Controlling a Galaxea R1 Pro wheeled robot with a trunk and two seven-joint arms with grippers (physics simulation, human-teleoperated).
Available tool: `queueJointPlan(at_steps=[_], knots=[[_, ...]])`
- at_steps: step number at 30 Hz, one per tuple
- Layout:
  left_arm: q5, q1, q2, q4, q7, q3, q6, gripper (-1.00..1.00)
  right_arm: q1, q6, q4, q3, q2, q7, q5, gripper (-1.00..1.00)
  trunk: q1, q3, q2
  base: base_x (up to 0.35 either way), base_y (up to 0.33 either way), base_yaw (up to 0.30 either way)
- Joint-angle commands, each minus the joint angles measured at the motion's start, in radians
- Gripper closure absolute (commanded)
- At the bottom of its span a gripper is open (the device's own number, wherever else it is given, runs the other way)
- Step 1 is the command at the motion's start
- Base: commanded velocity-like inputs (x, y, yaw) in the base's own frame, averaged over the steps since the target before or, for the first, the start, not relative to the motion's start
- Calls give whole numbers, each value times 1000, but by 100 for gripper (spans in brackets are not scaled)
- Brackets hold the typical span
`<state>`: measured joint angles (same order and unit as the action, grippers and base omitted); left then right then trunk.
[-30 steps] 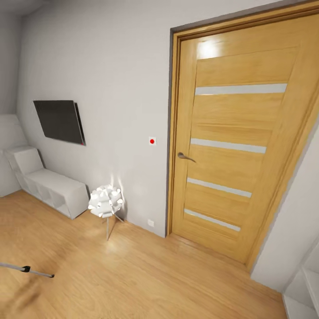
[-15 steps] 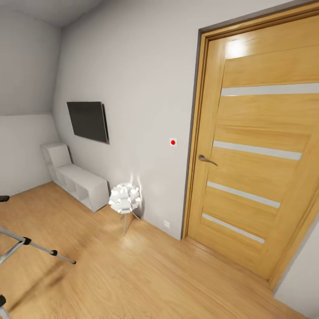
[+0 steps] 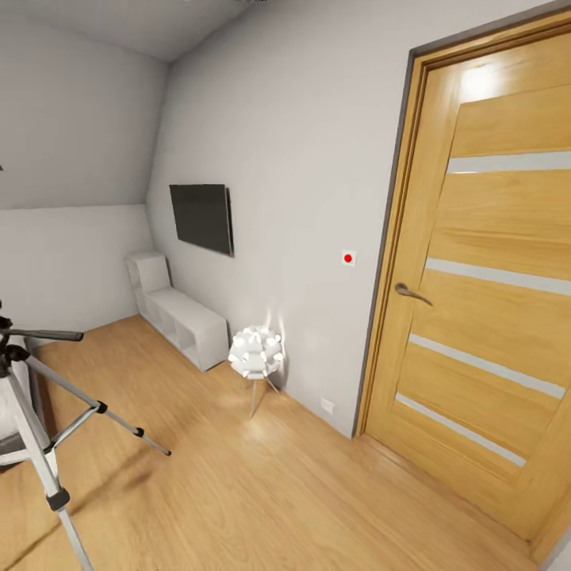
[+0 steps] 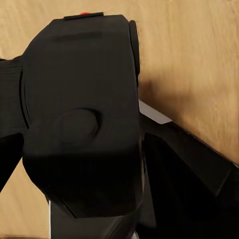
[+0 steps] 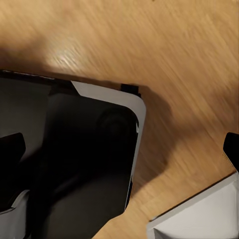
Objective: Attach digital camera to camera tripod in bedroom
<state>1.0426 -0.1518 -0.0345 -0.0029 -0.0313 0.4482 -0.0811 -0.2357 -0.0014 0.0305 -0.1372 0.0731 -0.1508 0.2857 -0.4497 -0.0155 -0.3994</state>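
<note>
**A:** Where's the camera point(image 4: 82, 114)?

**B:** In your left claw point(image 4: 79, 149), which seems to pinch its black body. The red button point(image 4: 84, 14) is on its upper edge, with floor beyond it.

**A:** How will it handle?

**B:** I judge it light, stiff and smooth-cased, so it may twist in the grip. Hold it by the flat sides, clear of lens and button.

**A:** And the tripod point(image 3: 32, 412)?

**B:** It stands on the floor point(image 3: 238, 492) at your left, well apart from the door point(image 3: 484, 277). Its legs look thin, so a sideways shove may tip it. Set the camera down onto the head point(image 3: 12, 349). Your right claw point(image 5: 119, 149) is spread and holds nothing.
</note>
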Motion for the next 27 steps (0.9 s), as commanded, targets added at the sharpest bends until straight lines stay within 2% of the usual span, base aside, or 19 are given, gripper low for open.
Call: queueJointPlan(at_steps=[1, 27], knots=[[4, 0, -1, 0, -2, 8, -2, 100, -1, 0, 2, -9, 1, -3, 9, -100, 0, 0, -1, 0, 0, 300], [4, 0, -1, 0, -2, 8, -2, 100, -1, 0, 2, -9, 4, -12, 9, -100, 0, -6, -1, 0, 0, 300]])
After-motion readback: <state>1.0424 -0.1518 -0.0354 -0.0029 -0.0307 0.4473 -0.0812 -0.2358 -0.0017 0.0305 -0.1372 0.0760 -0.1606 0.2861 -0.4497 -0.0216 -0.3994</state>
